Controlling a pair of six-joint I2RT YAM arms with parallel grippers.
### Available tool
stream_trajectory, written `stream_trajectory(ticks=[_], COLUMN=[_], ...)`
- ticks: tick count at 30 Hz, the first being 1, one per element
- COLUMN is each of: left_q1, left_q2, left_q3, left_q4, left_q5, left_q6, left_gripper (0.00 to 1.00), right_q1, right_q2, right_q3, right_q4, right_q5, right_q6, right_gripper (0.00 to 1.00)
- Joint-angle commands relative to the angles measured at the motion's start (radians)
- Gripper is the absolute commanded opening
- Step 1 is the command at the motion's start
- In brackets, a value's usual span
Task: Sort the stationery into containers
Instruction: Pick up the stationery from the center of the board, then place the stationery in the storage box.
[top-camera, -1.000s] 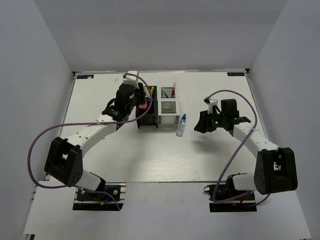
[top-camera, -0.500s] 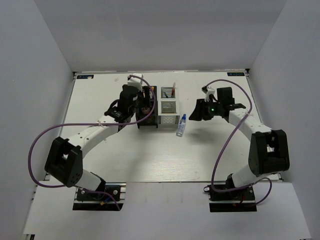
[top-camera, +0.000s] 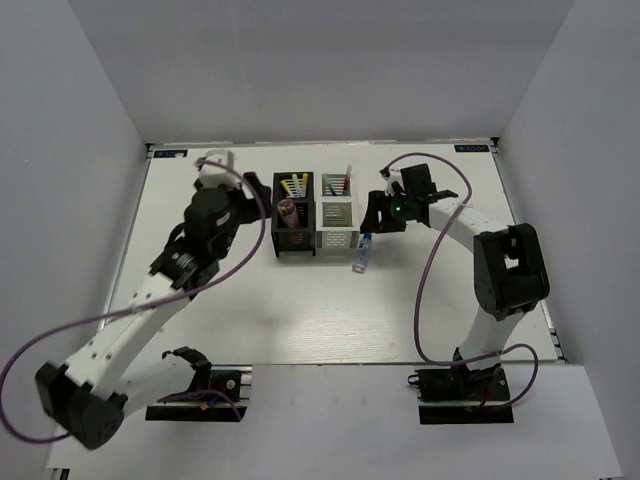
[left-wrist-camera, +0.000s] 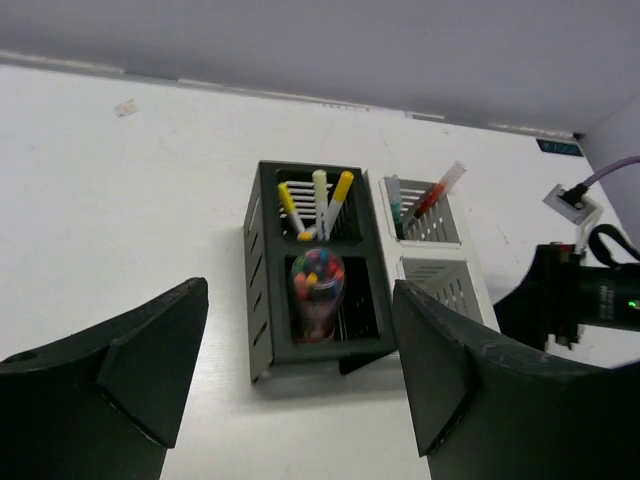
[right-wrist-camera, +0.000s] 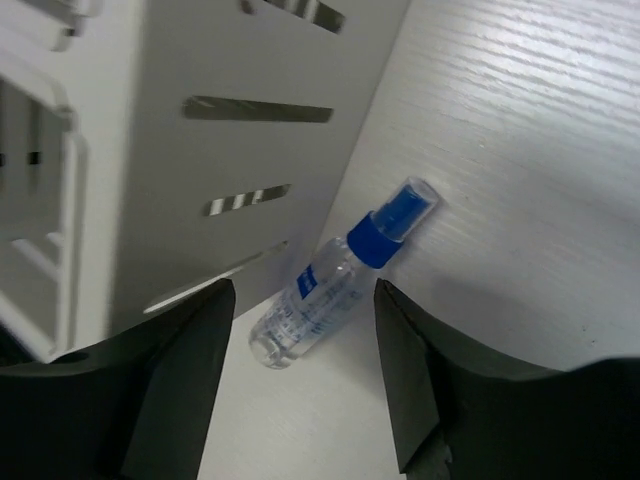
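Observation:
The black organizer (top-camera: 277, 222) and the silver-white organizer (top-camera: 338, 240) stand side by side at the table's middle back. The pink-and-clear cylinder (top-camera: 288, 211) stands in the black one's near cell, also in the left wrist view (left-wrist-camera: 317, 285). Yellow and white pens (left-wrist-camera: 320, 198) fill its far cell. Green and red pens (left-wrist-camera: 425, 200) stand in the silver-white organizer's (left-wrist-camera: 448, 285) far cell. The clear blue-capped bottle (top-camera: 362, 250) lies on the table against that organizer. My right gripper (right-wrist-camera: 303, 290) is open, its fingers either side of the bottle (right-wrist-camera: 335, 280), just above it. My left gripper (left-wrist-camera: 300, 300) is open and empty, left of the black organizer (left-wrist-camera: 262, 290).
The right arm (top-camera: 470, 225) reaches in from the right side. The left arm (top-camera: 150, 290) crosses the left half of the table. White walls close the table at the back and sides.
My left gripper let go of the pink cylinder in the black organizer's near cell and drew back to the left. My right gripper moved left to the bottle.

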Motion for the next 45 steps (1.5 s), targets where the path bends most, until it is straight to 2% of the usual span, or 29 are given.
stream_trajectory(ticks=[1, 4, 8, 19, 24, 29, 33, 34, 36, 37, 40, 41, 45], left_q1=[-0.005, -0.005, -0.005, -0.005, -0.005, -0.005, -0.005, -0.005, -0.005, -0.005, -0.005, -0.005, -0.005], left_q2=[-0.160, -0.264, -0.335, -0.317, -0.307, -0.288, -0.287, -0.287, -0.287, -0.287, -0.297, -0.297, -0.297], left_q3=[-0.093, -0.142, -0.175, -0.204, -0.222, -0.242, -0.261, -0.270, -0.281, -0.293, -0.314, -0.314, -0.323], left_q4=[-0.168, -0.272, -0.363, -0.375, -0.352, -0.314, -0.292, -0.292, -0.268, -0.252, -0.238, -0.228, -0.219], left_q5=[-0.061, -0.087, -0.108, -0.090, -0.070, -0.041, -0.023, -0.013, -0.004, -0.004, 0.005, 0.005, 0.014], left_q6=[-0.103, -0.179, -0.259, -0.307, -0.316, -0.316, -0.325, -0.325, -0.325, -0.325, -0.334, -0.334, -0.334], left_gripper=[0.84, 0.86, 0.88, 0.89, 0.89, 0.89, 0.89, 0.89, 0.89, 0.89, 0.89, 0.89, 0.89], right_q1=[0.006, 0.011, 0.025, 0.115, 0.103, 0.065, 0.026, 0.023, 0.019, 0.017, 0.019, 0.020, 0.028], right_q2=[0.018, 0.031, 0.070, 0.143, 0.133, 0.074, -0.018, -0.085, -0.132, -0.202, -0.282, -0.293, -0.281], right_q3=[0.031, 0.026, 0.038, 0.068, 0.018, -0.040, -0.025, -0.018, -0.003, 0.000, 0.006, 0.011, 0.072], right_q4=[-0.039, -0.048, -0.058, -0.094, -0.160, -0.176, -0.168, -0.136, -0.110, -0.050, 0.045, 0.062, 0.145], right_q5=[0.126, 0.160, 0.160, 0.295, 0.366, 0.349, 0.329, 0.297, 0.279, 0.250, 0.168, 0.089, -0.020], right_q6=[0.048, 0.062, 0.086, 0.125, 0.160, 0.163, 0.062, 0.010, -0.035, -0.109, -0.194, -0.231, -0.260], right_gripper=[0.63, 0.58, 0.58, 0.58, 0.47, 0.31, 0.12, 0.01, 0.00, 0.00, 0.00, 0.00, 0.00])
